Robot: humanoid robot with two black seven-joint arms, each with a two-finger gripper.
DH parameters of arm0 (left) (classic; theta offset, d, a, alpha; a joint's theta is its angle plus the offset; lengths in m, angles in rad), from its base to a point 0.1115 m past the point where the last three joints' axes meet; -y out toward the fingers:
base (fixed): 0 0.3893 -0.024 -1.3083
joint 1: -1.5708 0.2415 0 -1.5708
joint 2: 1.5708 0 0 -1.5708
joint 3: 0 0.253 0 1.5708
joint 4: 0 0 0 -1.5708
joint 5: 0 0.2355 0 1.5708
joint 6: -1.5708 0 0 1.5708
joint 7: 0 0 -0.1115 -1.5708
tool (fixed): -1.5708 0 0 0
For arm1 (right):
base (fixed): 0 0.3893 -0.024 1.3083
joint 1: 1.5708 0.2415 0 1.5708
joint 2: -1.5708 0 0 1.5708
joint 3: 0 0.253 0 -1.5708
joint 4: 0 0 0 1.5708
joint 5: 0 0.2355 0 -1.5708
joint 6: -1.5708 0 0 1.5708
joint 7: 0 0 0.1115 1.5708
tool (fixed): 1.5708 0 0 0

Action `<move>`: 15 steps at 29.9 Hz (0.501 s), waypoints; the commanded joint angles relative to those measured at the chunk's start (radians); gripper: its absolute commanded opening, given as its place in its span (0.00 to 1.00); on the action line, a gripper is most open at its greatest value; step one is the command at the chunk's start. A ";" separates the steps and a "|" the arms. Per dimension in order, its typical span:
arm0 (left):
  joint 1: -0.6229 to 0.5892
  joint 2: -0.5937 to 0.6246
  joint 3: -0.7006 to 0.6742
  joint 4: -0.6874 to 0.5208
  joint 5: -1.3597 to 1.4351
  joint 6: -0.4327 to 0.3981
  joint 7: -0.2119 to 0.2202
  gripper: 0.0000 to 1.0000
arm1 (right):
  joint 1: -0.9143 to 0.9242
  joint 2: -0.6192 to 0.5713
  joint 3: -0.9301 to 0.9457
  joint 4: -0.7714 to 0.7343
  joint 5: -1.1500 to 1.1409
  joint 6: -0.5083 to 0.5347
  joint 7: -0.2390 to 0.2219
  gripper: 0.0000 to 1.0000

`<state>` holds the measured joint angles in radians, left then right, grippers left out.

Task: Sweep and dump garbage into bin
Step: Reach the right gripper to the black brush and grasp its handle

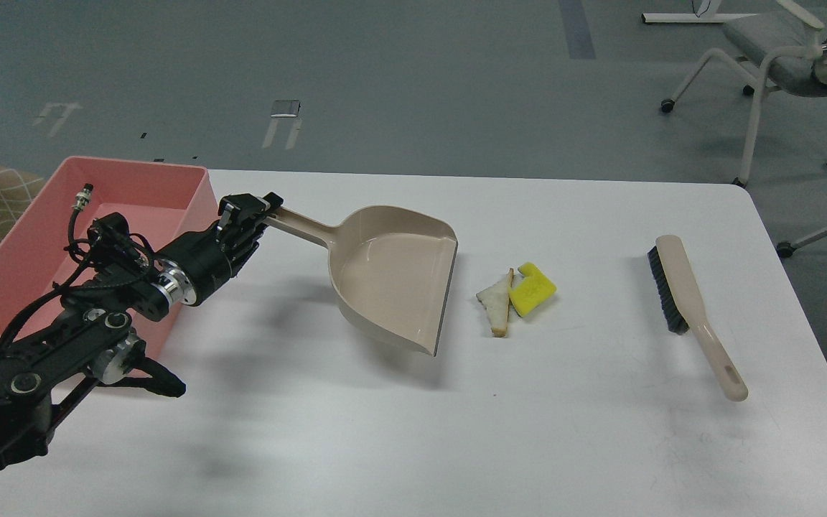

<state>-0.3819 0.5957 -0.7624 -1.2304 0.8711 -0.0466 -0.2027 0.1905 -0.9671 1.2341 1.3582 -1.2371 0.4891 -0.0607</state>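
My left gripper (252, 213) is shut on the handle of a beige dustpan (392, 276) and holds it a little above the white table (413, 431), its open mouth facing right. The garbage lies just right of the pan's lip: a triangular white bread slice (497, 301) with brown crust, and a yellow notched foam block (533, 289) touching it. The pink bin (62, 237) stands at the table's far left, behind my left arm. My right gripper's fingertips just show at the right edge.
A beige hand brush (693, 312) with black bristles lies on the table at the right. A white office chair (787, 57) stands on the floor beyond the table's right corner. The table's right edge is close to the brush.
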 commanded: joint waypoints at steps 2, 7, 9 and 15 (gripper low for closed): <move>0.003 -0.002 0.002 -0.001 -0.001 0.010 -0.023 0.00 | -0.006 0.047 -0.108 0.059 -0.111 0.000 -0.028 0.97; 0.003 0.004 0.002 0.000 -0.001 0.010 -0.023 0.00 | -0.017 0.053 -0.142 0.107 -0.123 0.000 -0.080 0.94; 0.003 0.004 0.002 -0.001 -0.001 0.010 -0.023 0.00 | -0.020 0.053 -0.153 0.119 -0.124 0.000 -0.090 0.93; 0.003 0.003 0.002 -0.001 0.000 0.010 -0.023 0.00 | -0.028 0.079 -0.182 0.124 -0.163 0.000 -0.151 0.91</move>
<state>-0.3782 0.5989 -0.7608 -1.2314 0.8698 -0.0368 -0.2255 0.1663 -0.9091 1.0609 1.4799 -1.3794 0.4885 -0.1925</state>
